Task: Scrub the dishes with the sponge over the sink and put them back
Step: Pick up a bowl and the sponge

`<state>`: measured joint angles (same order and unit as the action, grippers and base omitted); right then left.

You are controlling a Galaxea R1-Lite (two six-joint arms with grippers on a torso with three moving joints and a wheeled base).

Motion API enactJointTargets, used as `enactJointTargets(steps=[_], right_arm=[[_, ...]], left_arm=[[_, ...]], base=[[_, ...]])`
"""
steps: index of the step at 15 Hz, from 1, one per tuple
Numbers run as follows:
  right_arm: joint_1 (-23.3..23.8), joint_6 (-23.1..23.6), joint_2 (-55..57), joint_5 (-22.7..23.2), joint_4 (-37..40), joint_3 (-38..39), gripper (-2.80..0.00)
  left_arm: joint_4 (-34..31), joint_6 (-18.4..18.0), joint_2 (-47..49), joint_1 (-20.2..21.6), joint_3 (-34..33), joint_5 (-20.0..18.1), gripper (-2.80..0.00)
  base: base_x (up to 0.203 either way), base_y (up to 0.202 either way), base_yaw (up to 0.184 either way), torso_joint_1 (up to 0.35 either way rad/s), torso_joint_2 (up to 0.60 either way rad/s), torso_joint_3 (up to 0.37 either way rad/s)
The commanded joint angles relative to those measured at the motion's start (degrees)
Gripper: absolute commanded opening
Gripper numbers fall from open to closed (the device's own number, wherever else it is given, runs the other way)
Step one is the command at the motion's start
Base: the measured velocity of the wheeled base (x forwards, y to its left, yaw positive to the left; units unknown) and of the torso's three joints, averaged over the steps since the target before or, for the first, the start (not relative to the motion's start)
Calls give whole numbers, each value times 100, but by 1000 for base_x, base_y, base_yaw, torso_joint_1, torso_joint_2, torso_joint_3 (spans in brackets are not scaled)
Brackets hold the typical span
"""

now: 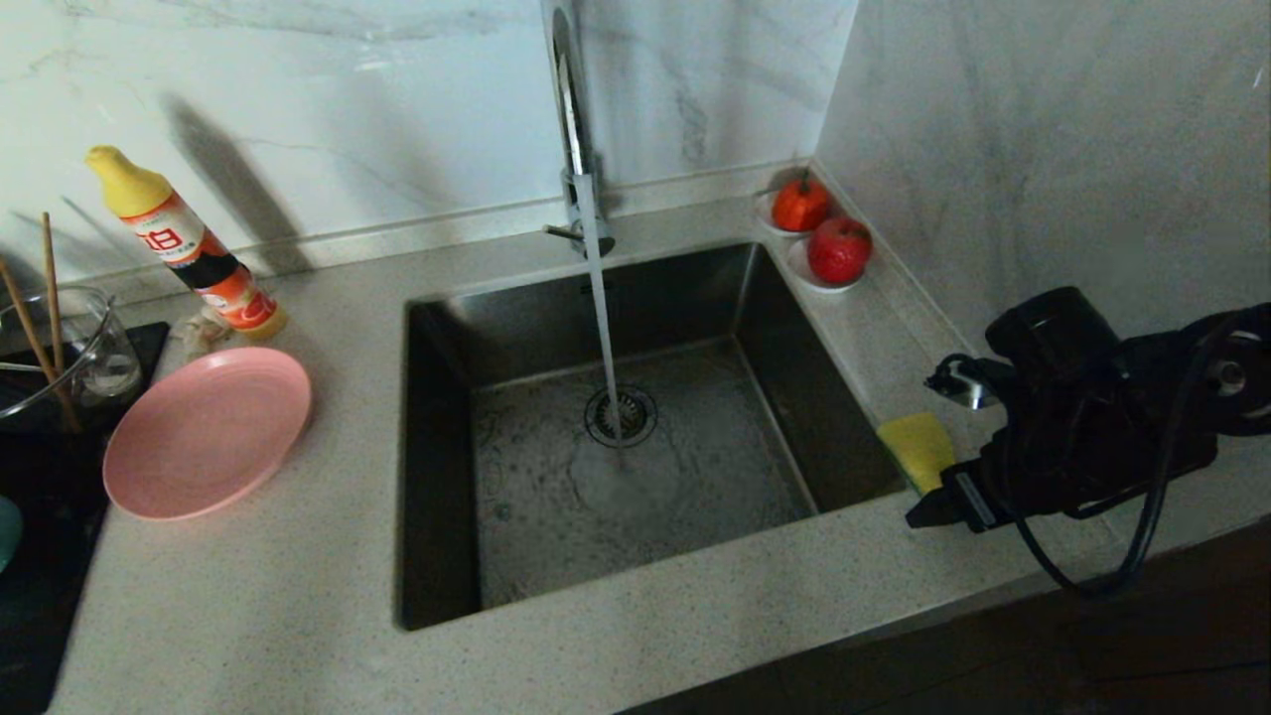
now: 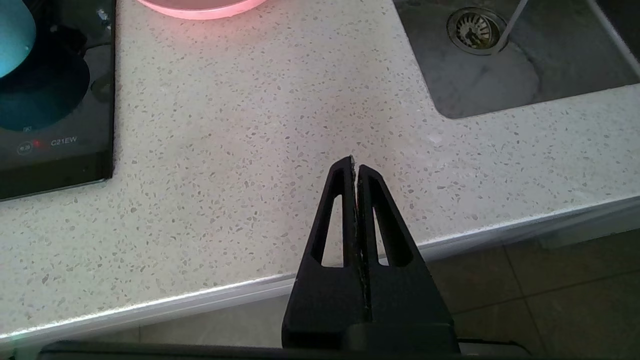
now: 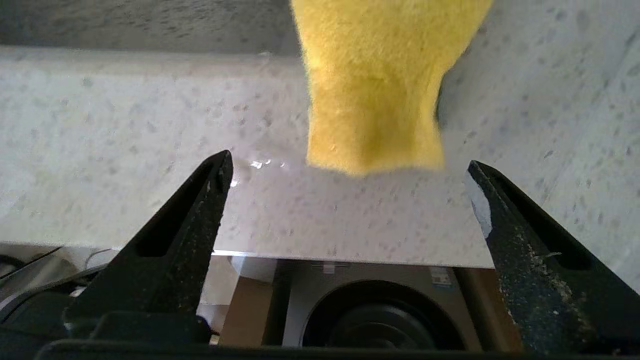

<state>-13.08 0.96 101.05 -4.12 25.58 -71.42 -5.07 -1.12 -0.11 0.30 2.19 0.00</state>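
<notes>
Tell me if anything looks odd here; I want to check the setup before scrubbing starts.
The tap runs into the sink with no dish under it. The sponge overhangs the sink's rim, the open right gripper just short of it. The pink plate leans, propped on the hob's edge.

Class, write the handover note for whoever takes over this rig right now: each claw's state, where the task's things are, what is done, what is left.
Right claw: open, empty, at the yellow sponge on the counter by the sink's right rim.
Left claw: shut, empty, parked over the counter's front edge.
Pink plate: on the counter left of the sink. Teal bowl: on the black cooktop.
Tap is running.
Done: nothing scrubbed, as far as can be seen.
Left: grip sponge, scrub both dishes over the sink, return them.
</notes>
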Motion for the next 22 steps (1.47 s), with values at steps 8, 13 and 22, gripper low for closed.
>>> enactJointTargets(steps=[8,13,22], right_arm=[[-2,250,220,-221,26,-279,0],[-19,264,257,-221,26,-302,0],[-37,461,415,-213,31,-631,0]], left_arm=[[-3,-2,-15,5,0,0,-280],[-3,-2,-13,5,0,0,-280],[-3,-2,-15,5,0,0,-280]], base=[[0,0,0,0,0,0],[0,0,0,0,0,0],[0,0,0,0,0,0]])
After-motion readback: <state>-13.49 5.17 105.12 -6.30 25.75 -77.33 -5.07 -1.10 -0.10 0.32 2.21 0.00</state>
